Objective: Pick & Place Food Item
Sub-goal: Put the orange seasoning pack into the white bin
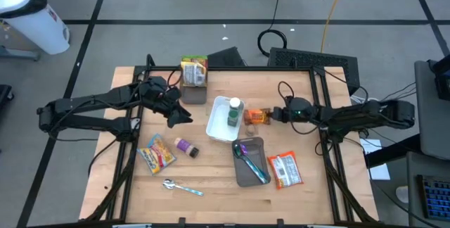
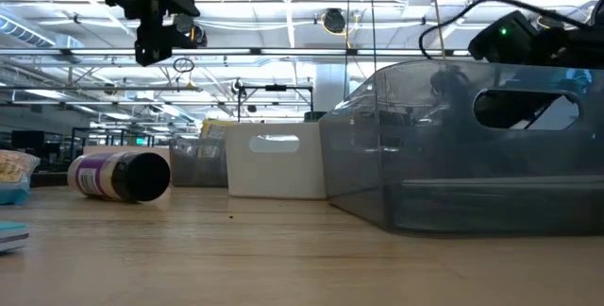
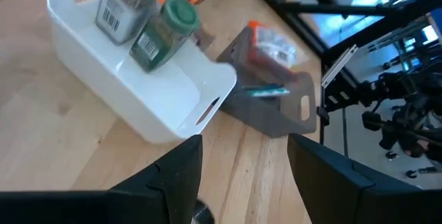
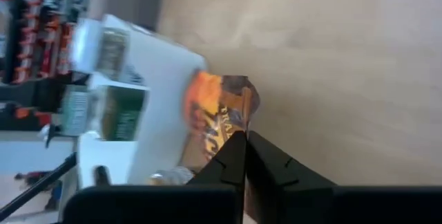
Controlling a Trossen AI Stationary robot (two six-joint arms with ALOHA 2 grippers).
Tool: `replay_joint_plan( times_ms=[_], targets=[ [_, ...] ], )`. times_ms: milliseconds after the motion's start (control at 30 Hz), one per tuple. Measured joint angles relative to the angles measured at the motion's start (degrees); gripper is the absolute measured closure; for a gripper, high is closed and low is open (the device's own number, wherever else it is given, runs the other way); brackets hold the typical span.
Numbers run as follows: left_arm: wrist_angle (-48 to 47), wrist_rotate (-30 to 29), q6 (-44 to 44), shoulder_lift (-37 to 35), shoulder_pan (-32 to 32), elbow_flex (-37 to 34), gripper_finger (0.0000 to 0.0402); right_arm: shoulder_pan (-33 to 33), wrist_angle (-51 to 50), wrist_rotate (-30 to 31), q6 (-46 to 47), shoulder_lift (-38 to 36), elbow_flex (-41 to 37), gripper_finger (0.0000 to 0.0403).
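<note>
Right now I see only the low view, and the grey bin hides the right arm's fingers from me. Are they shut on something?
Observer: The right gripper has its fingers shut, with the tips at the edge of an orange snack packet. They pinch it.
Operator: Where does this packet lie?
Observer: It lies on the table just beside the white bin, on the side toward the right arm, not inside it.
Operator: And the left gripper?
Observer: The left gripper hovers on the white bin's other side, fingers open, holding nothing.
</note>
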Motion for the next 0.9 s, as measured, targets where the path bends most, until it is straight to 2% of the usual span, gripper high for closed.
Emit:
replay_joint_plan(
  times_ms=[233,433,567,733,900],
  targets=[
    [8.8,0.0,-0.1,0.0,0.1,0.0,0.0183,0.0,-2.7,0.0,-8.1,-4.3,5.6,0.0402],
    [17.4,0.3,-0.5,0.0,1.2,0.3,0.0183,0.0,-22.7,-0.3,-20.4,-7.0,19.4,0.0402],
    [18.6,0.3,0.5,1.2,2.3,2.4,0.0183,0.1,-34.0,-3.9,-29.6,-6.4,31.2,0.0403],
    [18.3,0.8,4.8,5.9,2.5,8.6,0.0183,0.2,-39.3,-10.1,-35.3,-4.3,42.9,0.0403],
    [12.8,5.6,11.4,14.6,2.5,19.6,0.0183,1.4,-40.3,-17.3,-37.7,0.3,50.9,0.0403]
  ],
)
